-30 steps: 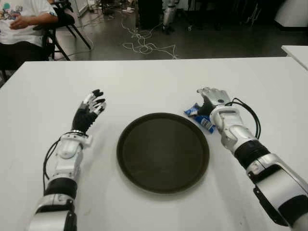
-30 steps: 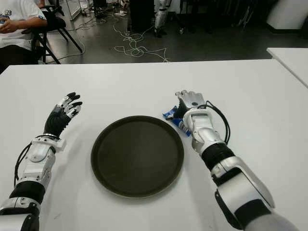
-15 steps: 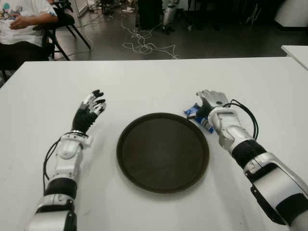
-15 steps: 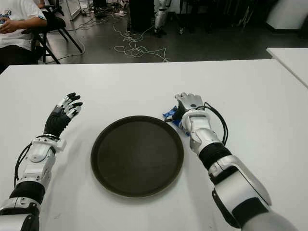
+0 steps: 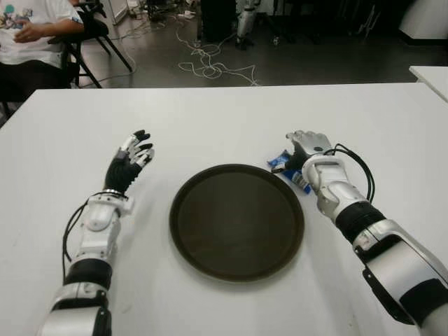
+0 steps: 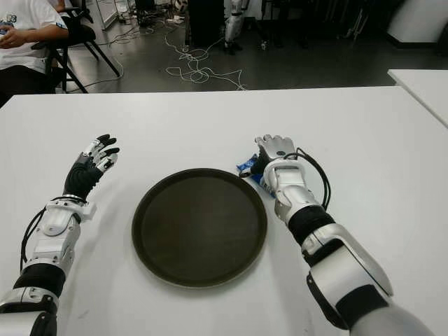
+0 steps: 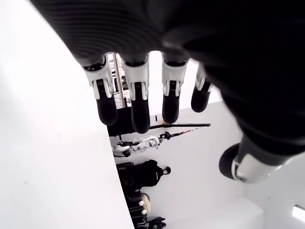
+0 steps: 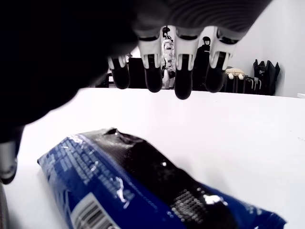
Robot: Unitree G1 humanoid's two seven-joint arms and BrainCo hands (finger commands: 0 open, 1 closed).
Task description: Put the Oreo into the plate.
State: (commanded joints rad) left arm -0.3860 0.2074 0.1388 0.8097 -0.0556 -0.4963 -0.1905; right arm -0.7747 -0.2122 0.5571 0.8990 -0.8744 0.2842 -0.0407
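The Oreo packet, blue with a dark wrapper end, lies flat on the white table just off the far right rim of the round dark plate. My right hand hovers over the packet with its palm down. In the right wrist view the fingers stretch out above the Oreo packet without closing on it, so the hand is open. My left hand shows to the left of the plate, idle, fingers spread and holding nothing. The plate has nothing on it.
A person sits on a chair beyond the table's far left corner. Cables trail over the floor behind the table. A second white table shows at the far right.
My right forearm has shifted slightly toward the plate, with the hand staying over the packet. The Oreo and the left hand have not moved.
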